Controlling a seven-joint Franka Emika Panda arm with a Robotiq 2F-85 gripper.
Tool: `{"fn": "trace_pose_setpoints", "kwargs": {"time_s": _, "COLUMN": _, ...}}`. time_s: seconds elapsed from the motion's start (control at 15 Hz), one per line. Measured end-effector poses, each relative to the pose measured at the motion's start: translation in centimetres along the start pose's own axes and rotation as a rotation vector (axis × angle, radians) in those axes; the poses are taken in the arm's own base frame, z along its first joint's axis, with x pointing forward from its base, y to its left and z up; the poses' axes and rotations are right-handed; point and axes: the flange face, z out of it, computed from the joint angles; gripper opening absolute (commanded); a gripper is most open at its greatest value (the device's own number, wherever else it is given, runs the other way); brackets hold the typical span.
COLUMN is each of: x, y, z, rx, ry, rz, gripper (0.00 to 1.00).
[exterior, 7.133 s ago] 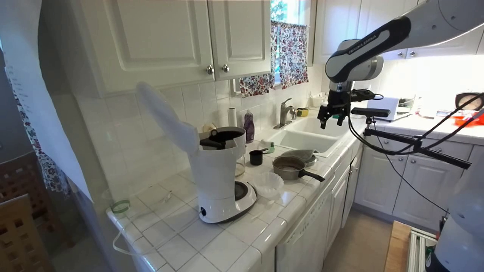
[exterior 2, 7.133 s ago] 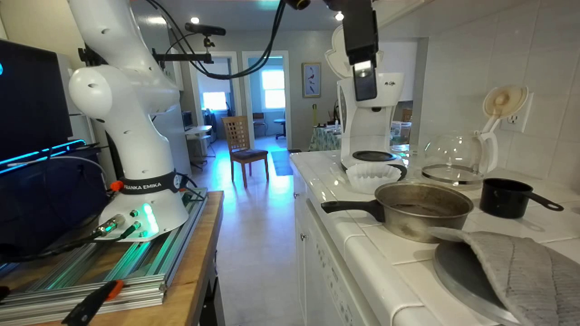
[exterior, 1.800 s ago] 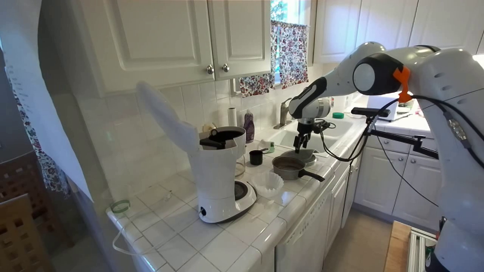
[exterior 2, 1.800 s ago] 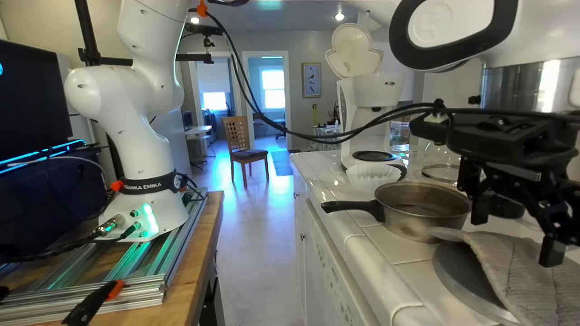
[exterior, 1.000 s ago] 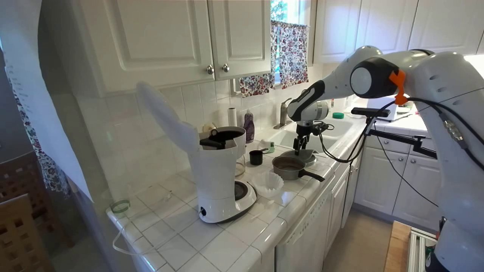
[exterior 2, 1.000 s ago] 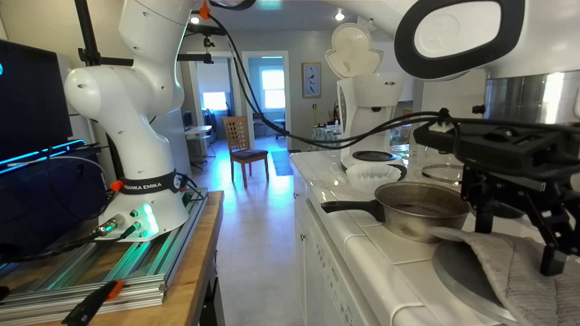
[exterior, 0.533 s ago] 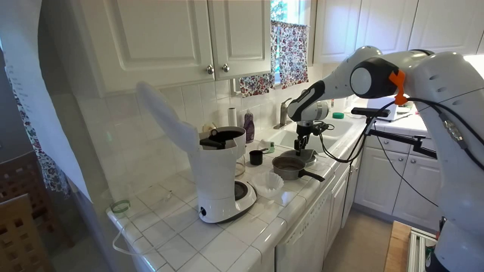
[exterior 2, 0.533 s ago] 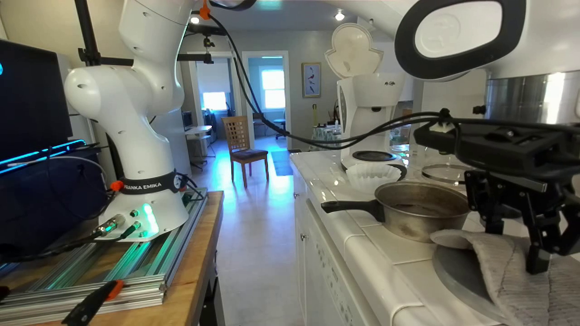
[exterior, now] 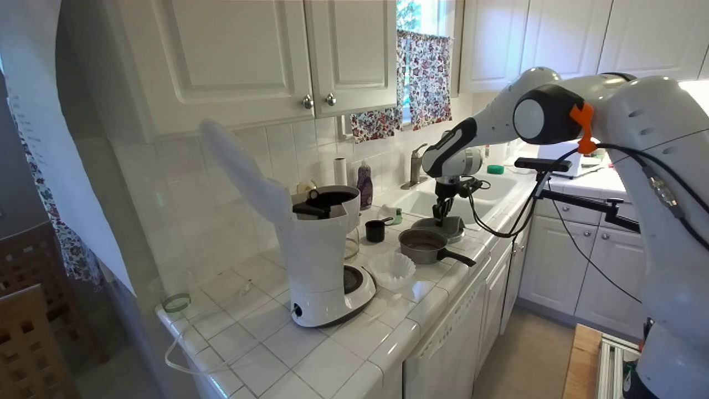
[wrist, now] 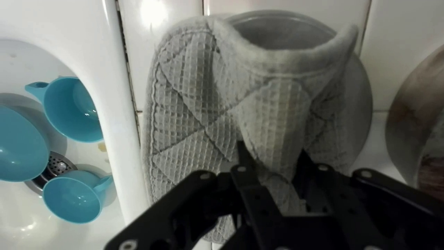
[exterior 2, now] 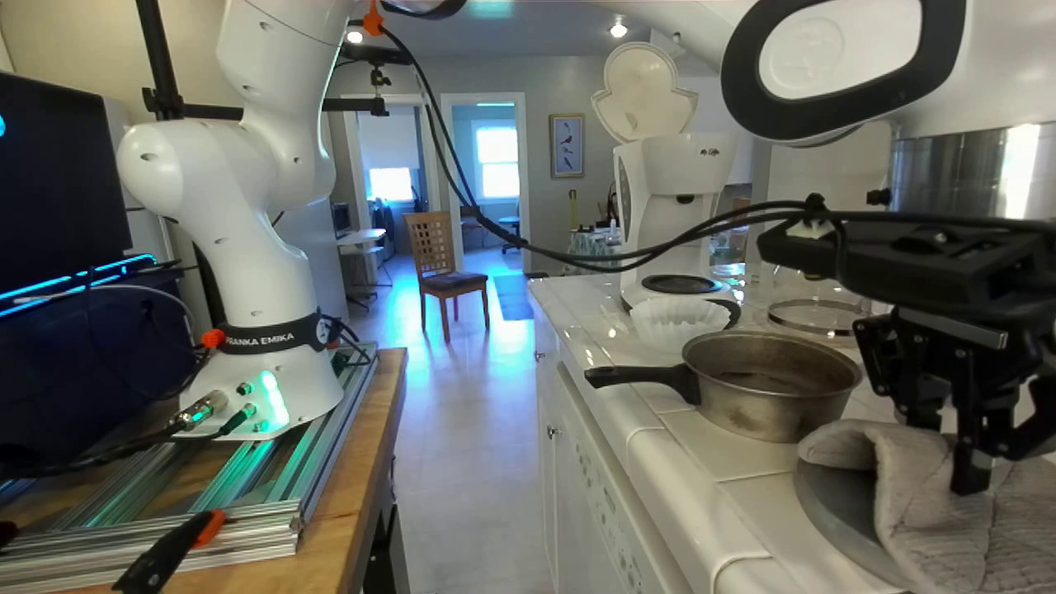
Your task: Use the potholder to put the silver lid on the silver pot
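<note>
The grey quilted potholder (wrist: 187,114) lies draped over the silver lid (wrist: 359,93) on the counter. My gripper (wrist: 272,151) points down into it, shut on a raised fold of cloth squeezed between both fingers (wrist: 247,159). Whether a knob of the lid is caught inside the fold is hidden. In an exterior view the lid (exterior 2: 833,503) shows as a curved edge under the bunched potholder (exterior 2: 949,536), with my gripper (exterior 2: 947,452) above it. Right beside the lid stands the silver pot (exterior 2: 767,408), uncovered, its dark handle towards the counter's front edge; the pot (exterior: 422,252) appears in both exterior views.
A white coffee maker (exterior: 316,266), a paper filter (exterior 2: 676,322) and a black measuring cup (exterior: 375,230) stand near the pot. On the lid's other side is the white sink (wrist: 114,139) with blue cups (wrist: 73,107). Cables (exterior 2: 577,256) hang from the arm.
Earlier my arm swung down from high up to the potholder. Over the last second the fingers have come together, and the cloth has bunched up between them, its near edge curling upward.
</note>
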Motion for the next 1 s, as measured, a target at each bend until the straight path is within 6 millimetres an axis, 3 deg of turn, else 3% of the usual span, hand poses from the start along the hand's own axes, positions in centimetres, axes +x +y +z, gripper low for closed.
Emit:
{"fn": "trace_pose_setpoints", "kwargs": {"time_s": 0.53, "x": 0.2, "y": 0.2, "z": -1.1, "rx": -0.012, "ry": 0.012, "rz": -0.003, "gripper": 0.08}}
{"fn": "trace_pose_setpoints", "kwargs": {"time_s": 1.0, "x": 0.4, "y": 0.5, "z": -5.8, "rx": -0.039, "ry": 0.065, "rz": -0.001, "gripper": 0.08}}
